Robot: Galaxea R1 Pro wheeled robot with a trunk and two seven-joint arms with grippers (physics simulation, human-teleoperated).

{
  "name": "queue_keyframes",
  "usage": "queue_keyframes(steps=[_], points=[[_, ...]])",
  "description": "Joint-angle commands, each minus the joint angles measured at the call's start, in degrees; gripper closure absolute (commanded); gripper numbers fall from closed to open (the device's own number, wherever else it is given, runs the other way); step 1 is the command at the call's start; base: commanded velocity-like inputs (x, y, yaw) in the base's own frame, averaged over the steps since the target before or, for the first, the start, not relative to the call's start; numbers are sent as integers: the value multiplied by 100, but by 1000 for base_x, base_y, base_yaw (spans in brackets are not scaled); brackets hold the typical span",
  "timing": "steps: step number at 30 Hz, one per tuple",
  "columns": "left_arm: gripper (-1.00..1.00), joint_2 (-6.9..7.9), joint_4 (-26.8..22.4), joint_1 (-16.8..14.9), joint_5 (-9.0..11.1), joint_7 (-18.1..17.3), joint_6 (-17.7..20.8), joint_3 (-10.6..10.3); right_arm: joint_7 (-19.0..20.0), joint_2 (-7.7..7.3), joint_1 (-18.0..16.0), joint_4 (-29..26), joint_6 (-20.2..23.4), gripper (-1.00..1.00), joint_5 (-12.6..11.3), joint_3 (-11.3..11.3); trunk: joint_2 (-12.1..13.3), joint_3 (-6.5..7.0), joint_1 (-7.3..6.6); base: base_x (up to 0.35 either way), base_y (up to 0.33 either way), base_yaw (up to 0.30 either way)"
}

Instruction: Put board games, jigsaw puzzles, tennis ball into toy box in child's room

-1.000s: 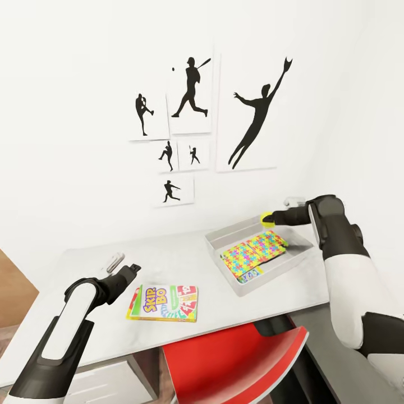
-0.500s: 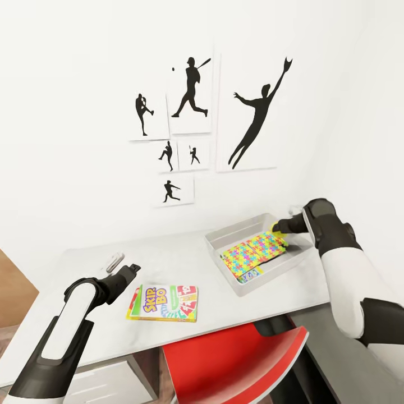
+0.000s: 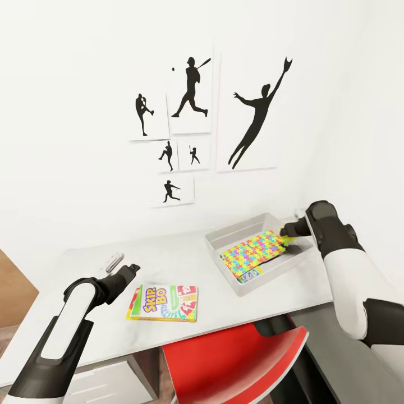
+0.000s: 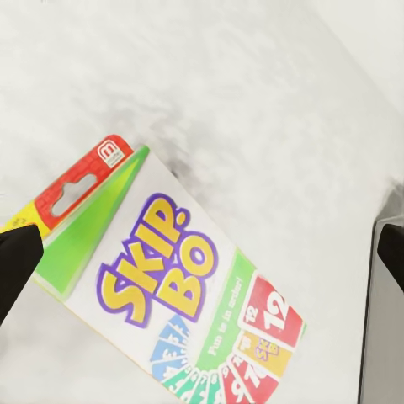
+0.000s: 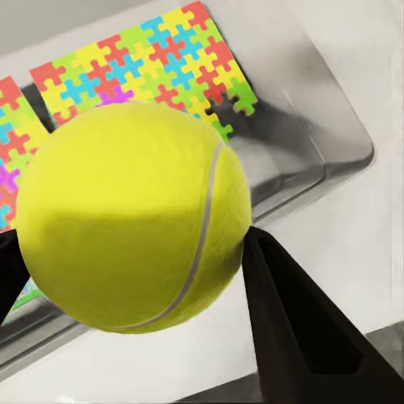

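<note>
White wall with silhouette prints behind the table [image 3: 185,255]. Head view: right gripper [image 3: 287,231] low over the toy box [image 3: 221,234] at its far end, ball a yellow sliver at the fingertips; puzzles [image 3: 253,249] inside. SKIP-BO box [image 3: 164,303] lies on the table, left gripper [image 3: 125,268] just beside it.

Left wrist view: fingers spread wide, nothing held, SKIP-BO box [image 4: 164,282] below.

Right wrist view: ball [image 5: 133,217] clamped between the fingers above the puzzles [image 5: 143,63]. Risk: released from here, it may bounce or roll over the sloping wall.
</note>
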Motion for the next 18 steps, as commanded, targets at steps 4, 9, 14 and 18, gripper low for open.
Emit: queue_keyframes(steps=[4, 9, 14, 18], points=[[-100, 8, -7, -7, 31, 41, 15, -2, 51, 3, 6, -12, 20, 100, 237, -13, -13, -13, 4, 0, 0, 0], [-100, 11, -7, -7, 31, 42, 15, -1, 52, 4, 18, -14, 20, 100, 322, -12, -13, -13, 4, 0, 0, 0], [-100, 12, -7, -7, 31, 44, 15, 0, 53, 9, 33, 4, 20, 100, 374, -12, -13, -13, 4, 0, 0, 0], [-100, 12, -7, -7, 31, 47, 15, 0, 50, 15, 43, 17, 20, 100, 435, -16, -13, -13, 4, 0, 0, 0]])
